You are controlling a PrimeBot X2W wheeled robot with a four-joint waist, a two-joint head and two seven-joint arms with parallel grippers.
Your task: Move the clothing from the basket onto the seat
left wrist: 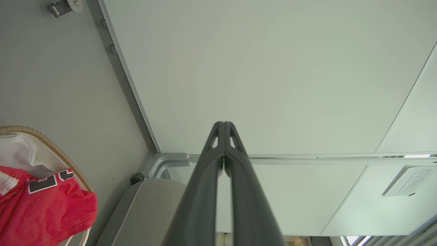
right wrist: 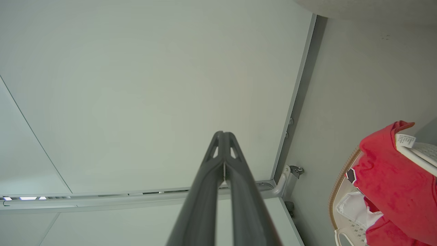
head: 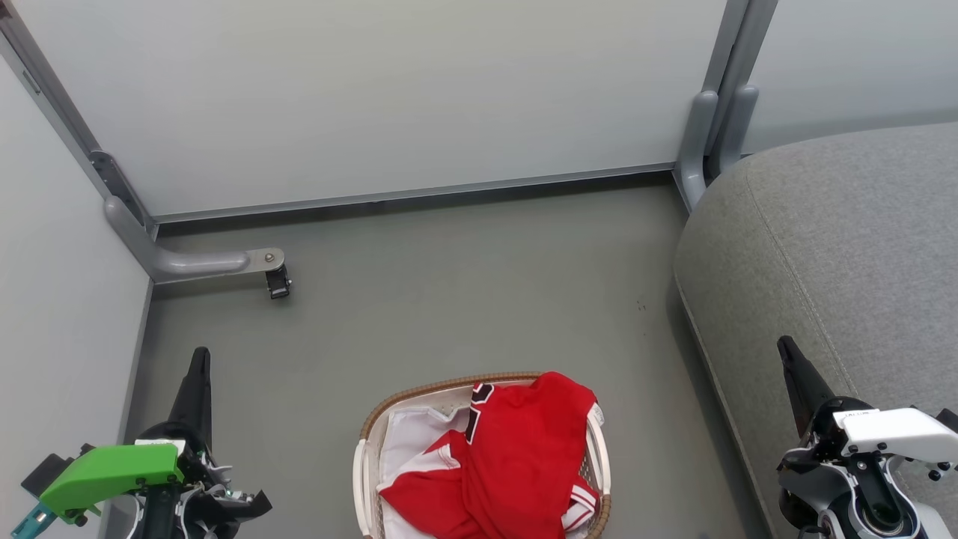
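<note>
Grippers, left and right, closed, empty.

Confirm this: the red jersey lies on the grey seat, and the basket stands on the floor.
Wrong. The red jersey lies in the basket, not on the grey seat, as the head view shows. The basket does stand on the floor.

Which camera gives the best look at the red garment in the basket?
The head view: the red garment lies in the basket, nearly whole, draped over its right rim. The left wrist view catches one part with the black-and-white mark; the right wrist view shows a side bulging over the rim.
</note>
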